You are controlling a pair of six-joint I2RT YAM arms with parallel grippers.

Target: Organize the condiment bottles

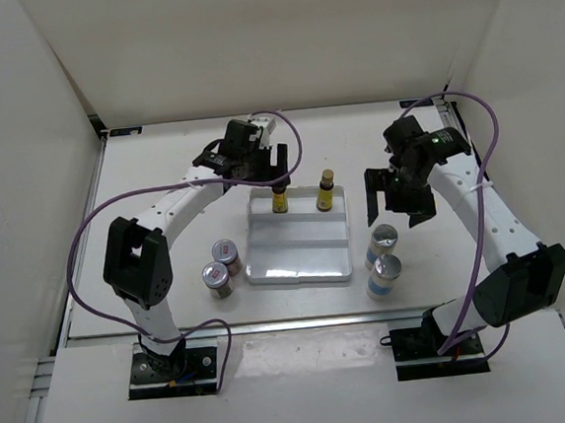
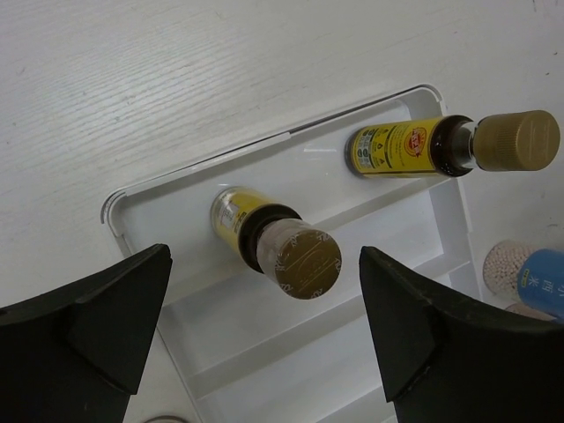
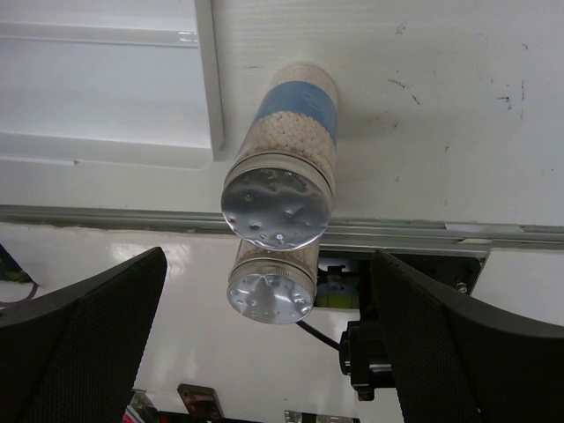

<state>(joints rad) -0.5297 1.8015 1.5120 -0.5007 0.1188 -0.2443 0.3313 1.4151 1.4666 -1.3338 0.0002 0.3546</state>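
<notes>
Two slim yellow bottles with tan caps stand in the back row of the white tray (image 1: 300,259): the left one (image 1: 280,198) and the right one (image 1: 325,191). My left gripper (image 1: 257,172) is open and empty, hovering just above the left yellow bottle (image 2: 291,251), apart from it; the right yellow bottle (image 2: 423,145) stands beyond. Two clear-blue bottles with silver caps (image 1: 382,243) (image 1: 383,276) stand right of the tray. My right gripper (image 1: 398,206) is open above them, with both caps (image 3: 277,198) (image 3: 270,287) between its fingers in the right wrist view. Two short reddish jars (image 1: 226,255) (image 1: 217,279) stand left of the tray.
The tray's middle and front rows (image 2: 264,370) hold nothing. Its front right corner (image 3: 106,106) lies close to the blue bottles. White walls close in the table on three sides. The table's front edge (image 3: 441,231) runs just past the blue bottles.
</notes>
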